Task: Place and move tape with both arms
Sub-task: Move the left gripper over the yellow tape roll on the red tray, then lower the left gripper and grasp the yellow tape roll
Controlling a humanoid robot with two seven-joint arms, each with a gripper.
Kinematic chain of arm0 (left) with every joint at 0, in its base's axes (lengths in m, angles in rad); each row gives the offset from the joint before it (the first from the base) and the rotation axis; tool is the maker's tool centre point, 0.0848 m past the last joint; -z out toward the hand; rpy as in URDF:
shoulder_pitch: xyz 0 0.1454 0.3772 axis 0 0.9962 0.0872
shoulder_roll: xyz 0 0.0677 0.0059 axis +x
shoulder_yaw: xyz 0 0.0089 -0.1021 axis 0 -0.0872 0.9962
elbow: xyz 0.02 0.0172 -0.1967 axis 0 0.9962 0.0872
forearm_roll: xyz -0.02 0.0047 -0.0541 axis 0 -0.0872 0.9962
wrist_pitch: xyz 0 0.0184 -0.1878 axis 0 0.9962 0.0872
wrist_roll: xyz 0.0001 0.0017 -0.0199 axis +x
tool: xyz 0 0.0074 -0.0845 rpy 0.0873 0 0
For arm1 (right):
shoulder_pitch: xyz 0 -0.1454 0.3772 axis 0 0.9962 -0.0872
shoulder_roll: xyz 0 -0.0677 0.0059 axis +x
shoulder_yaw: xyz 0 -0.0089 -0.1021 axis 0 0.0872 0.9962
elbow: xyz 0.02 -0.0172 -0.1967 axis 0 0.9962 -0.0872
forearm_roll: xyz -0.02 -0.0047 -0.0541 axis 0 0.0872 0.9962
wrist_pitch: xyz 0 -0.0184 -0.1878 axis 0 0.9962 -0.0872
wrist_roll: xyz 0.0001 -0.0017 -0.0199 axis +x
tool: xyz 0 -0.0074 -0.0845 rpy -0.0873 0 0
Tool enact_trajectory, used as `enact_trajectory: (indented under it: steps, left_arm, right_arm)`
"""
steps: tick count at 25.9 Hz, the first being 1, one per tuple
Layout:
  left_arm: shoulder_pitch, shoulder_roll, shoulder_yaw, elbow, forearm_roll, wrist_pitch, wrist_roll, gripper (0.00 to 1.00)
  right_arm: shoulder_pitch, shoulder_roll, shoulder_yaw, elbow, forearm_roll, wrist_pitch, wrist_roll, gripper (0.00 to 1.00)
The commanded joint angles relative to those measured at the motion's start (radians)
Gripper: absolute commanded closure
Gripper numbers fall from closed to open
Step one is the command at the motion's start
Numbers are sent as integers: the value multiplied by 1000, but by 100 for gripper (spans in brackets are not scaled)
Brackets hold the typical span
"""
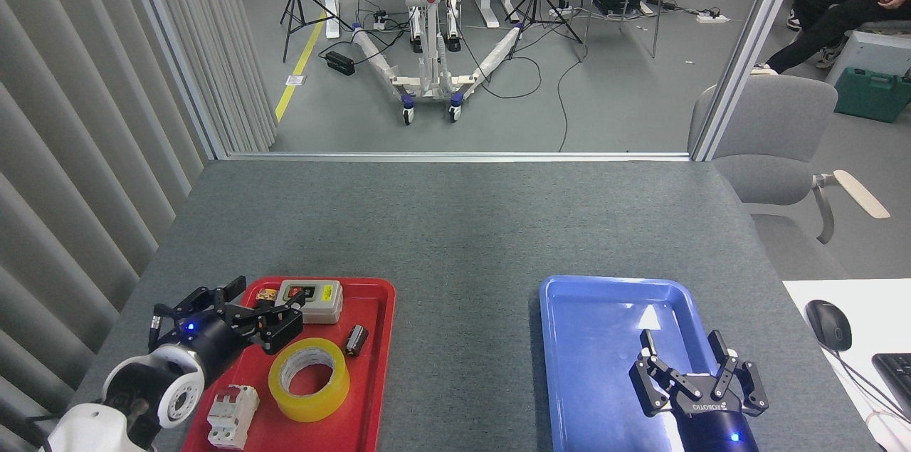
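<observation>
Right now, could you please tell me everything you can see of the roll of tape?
The tape is a wide roll of translucent yellow packing tape around a pale whitish core. It lies flat, hole upward, in the red tray, near its front. Nothing grips it; the left gripper, jaws open, is just behind and left of it.

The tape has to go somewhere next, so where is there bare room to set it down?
The blue tray is bare ahead of the right gripper. The grey table is open between the trays and beyond them. The red tray is crowded: tape, switch box, breaker, left gripper.
</observation>
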Motion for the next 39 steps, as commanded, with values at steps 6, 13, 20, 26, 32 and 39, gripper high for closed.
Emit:
enact_trajectory:
  steps: [6, 13, 20, 26, 32, 39]
  left_arm:
    - [-174, -49, -72, 119, 3, 0, -404, 0]
    - [-297, -69, -138, 255, 0, -26, -749, 1]
    - [-340, -78, -147, 336, -10, -198, -760, 1]
    - [-340, -138, -164, 410, -82, -259, -754, 8]
    - [-364, -159, -158, 525, -83, -256, -746, 20]
    - [-409, -159, -158, 583, -96, -253, -737, 25]
  right_arm:
    - [1, 7, -1, 3, 1, 8, -1, 1]
    - [-1, 13, -2, 1, 1, 5, 5, 1]
    - [1, 21, 1, -6, -2, 5, 1, 1]
    - [-4, 10, -1, -16, 1, 21, 13, 0]
    - [-13, -10, -1, -25, 0, 21, 13, 0]
    - [-12, -28, 3, -25, -3, 13, 1, 0]
